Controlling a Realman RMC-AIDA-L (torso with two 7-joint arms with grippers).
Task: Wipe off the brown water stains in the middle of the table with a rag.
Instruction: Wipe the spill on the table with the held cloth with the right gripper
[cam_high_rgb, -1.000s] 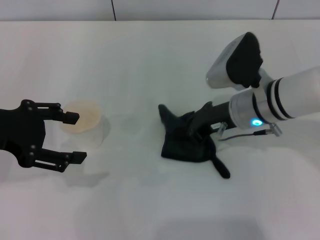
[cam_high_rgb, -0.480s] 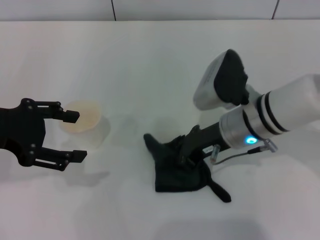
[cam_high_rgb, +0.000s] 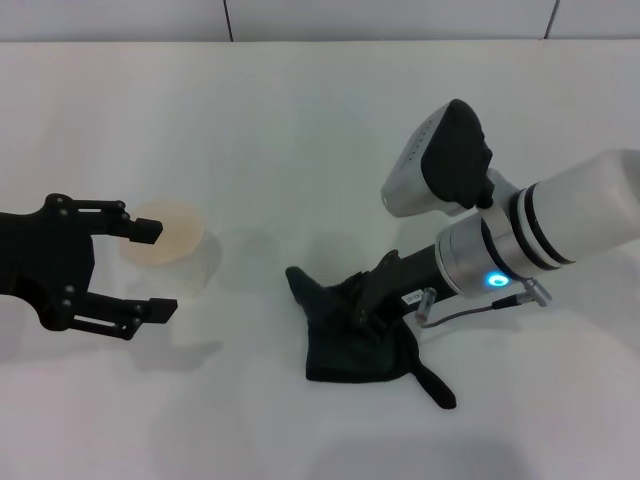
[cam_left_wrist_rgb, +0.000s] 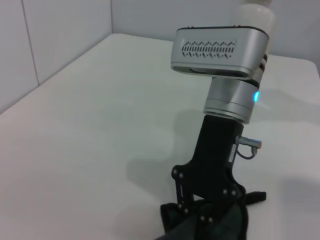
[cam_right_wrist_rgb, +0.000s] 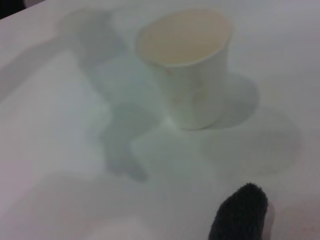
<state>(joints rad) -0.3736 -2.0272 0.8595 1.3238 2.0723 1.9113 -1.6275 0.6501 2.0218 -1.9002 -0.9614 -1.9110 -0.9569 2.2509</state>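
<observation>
Head view: right hand (cam_high_rgb: 368, 300) presses rag (cam_high_rgb: 355, 340) onto table (cam_high_rgb: 300, 130).

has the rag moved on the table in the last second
Yes. Against the standing cup, the rag has slid toward the robot and slightly toward its left, pressed down by the right claw.

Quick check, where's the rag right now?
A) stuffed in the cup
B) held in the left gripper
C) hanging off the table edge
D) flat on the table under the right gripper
D: the right gripper presses the rag onto the table, clear of the cup; the left gripper is open and empty.
</observation>
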